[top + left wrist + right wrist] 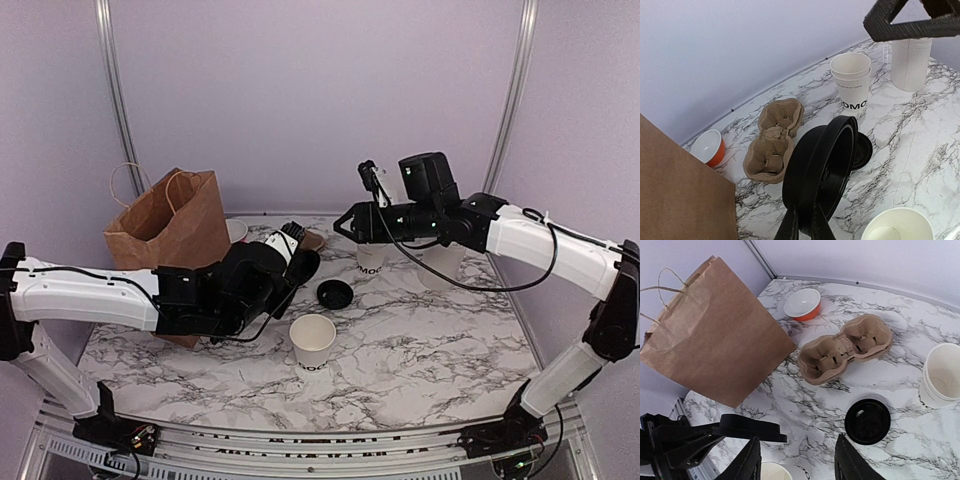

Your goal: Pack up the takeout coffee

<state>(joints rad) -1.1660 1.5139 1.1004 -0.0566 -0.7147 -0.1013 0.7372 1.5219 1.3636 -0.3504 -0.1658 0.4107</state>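
My left hand [804,222] is clamped shut on the rim of a black lid [822,170] and holds it on edge above the tabletop [430,345]. From the wrist view that lid shows a doubled rim, so I can't be sure it is only one. The takeout coffee cup [313,341] stands upright and uncovered near the front middle of the tabletop, dark lettering on its side, closer to the arm bases than the held lid. A second black lid [334,294] lies flat between that cup and the stacked cups [371,258] further back. My right hand [798,438] hangs in the air near the stacked cups, fingers apart with nothing between them. The brown paper bag [170,228] stands at the back left. Beside it lie a cardboard cup carrier [845,347] and a small bowl [802,303], orange-red on the outside
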